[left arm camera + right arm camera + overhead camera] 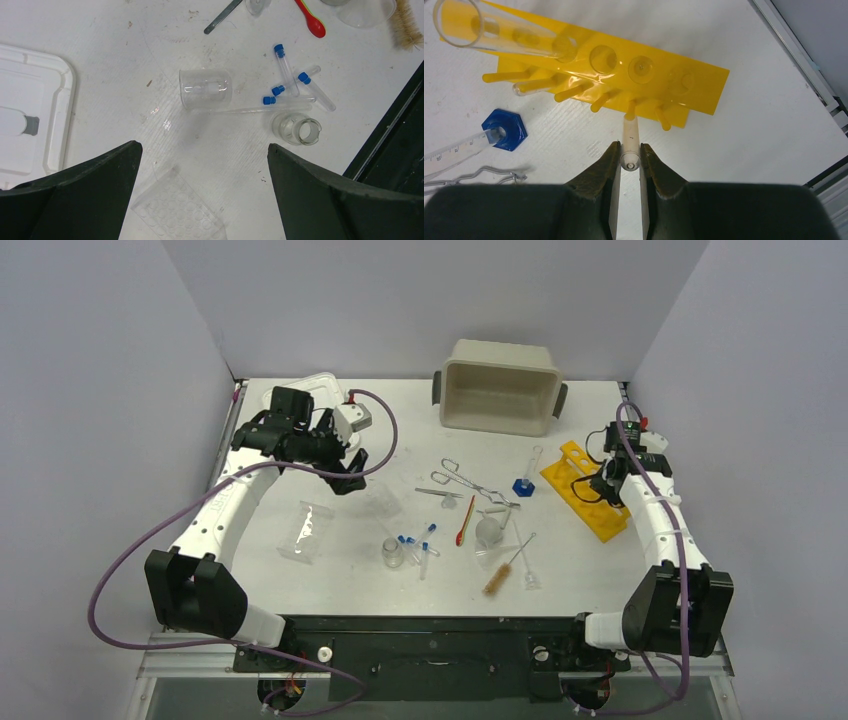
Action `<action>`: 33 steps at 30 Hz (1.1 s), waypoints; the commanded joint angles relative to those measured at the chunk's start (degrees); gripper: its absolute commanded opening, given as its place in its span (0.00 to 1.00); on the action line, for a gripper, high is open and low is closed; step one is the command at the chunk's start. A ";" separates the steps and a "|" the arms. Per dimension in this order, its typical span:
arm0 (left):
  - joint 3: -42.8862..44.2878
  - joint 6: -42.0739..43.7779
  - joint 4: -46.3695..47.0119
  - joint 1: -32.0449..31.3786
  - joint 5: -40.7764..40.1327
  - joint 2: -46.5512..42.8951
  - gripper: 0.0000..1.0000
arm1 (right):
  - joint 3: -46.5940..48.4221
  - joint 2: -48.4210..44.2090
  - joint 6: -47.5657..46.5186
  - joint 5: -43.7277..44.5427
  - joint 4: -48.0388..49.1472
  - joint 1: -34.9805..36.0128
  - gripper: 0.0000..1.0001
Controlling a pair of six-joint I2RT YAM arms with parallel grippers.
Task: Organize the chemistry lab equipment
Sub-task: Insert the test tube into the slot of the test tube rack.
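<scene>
Scuffed white tabletop (pixel 125 60), clear cylindrical beaker (pixel 205 89), glossy yellow pegged rack (pixel 624 85)

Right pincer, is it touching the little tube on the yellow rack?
Touching. The right wrist view shows the right pincer closed on the small tube, a finger pressing each side, with the tube on a peg of the yellow rack.

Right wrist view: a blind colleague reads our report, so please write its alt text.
The right tool is shut on a small clear tube whose far end meets a peg of the yellow rack. A blue-based measuring cylinder lies to the left.
</scene>
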 commanded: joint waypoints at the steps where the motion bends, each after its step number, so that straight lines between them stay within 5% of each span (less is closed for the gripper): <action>1: 1.70 0.81 0.96 0.51 2.09 -0.39 0.97 | -0.39 2.00 0.36 1.56 1.13 0.26 0.00; 11: 1.70 0.86 1.00 0.65 2.08 -0.52 0.97 | -0.83 2.49 0.65 1.94 1.55 0.59 0.01; 15: 1.70 0.70 1.03 0.68 2.10 -0.52 0.97 | -0.26 2.09 0.65 1.81 1.34 0.82 0.31; 19: 1.85 0.47 1.03 0.75 1.93 -0.47 0.97 | 0.53 -0.10 0.98 2.62 0.91 1.15 0.47; 26: 2.06 0.01 1.18 0.77 2.03 -0.26 0.97 | 3.18 -4.47 1.04 3.27 -0.87 2.53 0.49; 33: 1.90 -0.65 1.76 0.79 1.82 -0.36 0.97 | 0.11 -5.10 2.62 -0.82 6.95 11.77 0.34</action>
